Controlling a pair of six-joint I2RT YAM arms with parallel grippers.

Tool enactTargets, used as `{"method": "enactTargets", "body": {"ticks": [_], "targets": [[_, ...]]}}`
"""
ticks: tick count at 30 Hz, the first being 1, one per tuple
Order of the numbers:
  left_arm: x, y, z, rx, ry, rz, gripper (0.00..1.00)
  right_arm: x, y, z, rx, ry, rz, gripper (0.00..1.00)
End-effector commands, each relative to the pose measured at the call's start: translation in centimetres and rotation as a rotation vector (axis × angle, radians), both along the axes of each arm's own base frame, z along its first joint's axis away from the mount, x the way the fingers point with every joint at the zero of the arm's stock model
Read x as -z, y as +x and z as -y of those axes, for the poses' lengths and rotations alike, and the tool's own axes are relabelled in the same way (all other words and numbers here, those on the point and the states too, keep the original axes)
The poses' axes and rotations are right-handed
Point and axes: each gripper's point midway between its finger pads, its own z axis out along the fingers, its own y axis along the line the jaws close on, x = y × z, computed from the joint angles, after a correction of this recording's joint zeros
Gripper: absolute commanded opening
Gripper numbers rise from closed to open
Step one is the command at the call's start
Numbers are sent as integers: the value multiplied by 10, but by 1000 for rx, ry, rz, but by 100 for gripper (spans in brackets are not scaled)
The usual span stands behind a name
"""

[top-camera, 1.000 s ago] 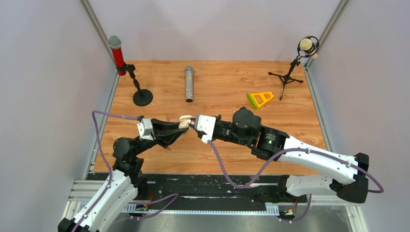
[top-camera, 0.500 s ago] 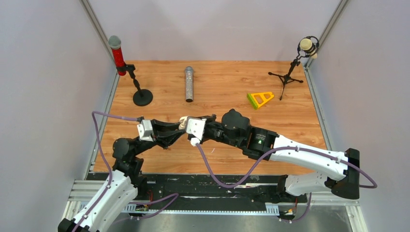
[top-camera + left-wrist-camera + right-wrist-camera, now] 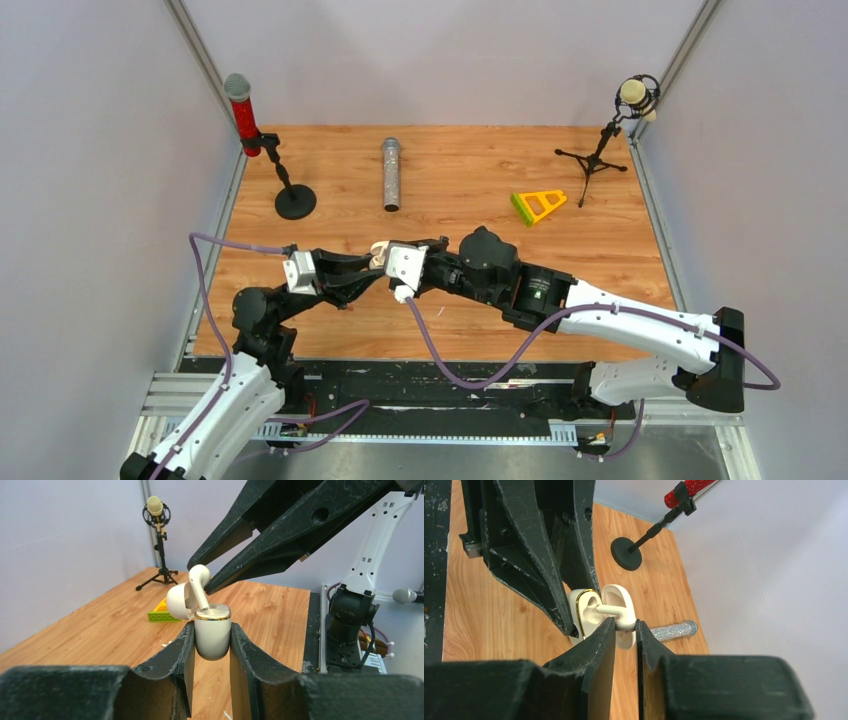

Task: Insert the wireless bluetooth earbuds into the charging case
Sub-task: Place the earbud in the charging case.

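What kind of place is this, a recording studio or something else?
Most likely a robot test cell in a lab, not a studio: two robot arms bolted to a metal rail at the edge of a wooden table, plain grey walls closing it in, and microphones set out as props.

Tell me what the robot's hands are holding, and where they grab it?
The left jaws squeeze the open charging case by its lower sides. The right jaws pinch a white earbud by its round head, stem pointing into the case.
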Motion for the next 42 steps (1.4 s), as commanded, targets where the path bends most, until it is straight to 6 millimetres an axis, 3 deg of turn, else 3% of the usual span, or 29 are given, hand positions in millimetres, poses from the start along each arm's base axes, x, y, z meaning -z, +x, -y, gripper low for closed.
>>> {"method": "enactTargets", "body": {"ticks": [1, 19, 25, 33, 42], "targets": [[-9, -2, -2, -6, -7, 83, 0, -10, 0, 2, -6, 34, 29, 0], [-13, -9, -1, 13, -3, 139, 0, -20, -14, -5, -94, 77, 29, 0], [-14, -9, -1, 12, -8, 134, 0, -4, -5, -7, -65, 18, 60, 0], [-15, -7, -2, 5, -16, 123, 0, -2, 5, 8, -10, -39, 138, 0], [-14, -6, -2, 2, -17, 119, 0, -12, -10, -3, -98, 10, 119, 0]]}}
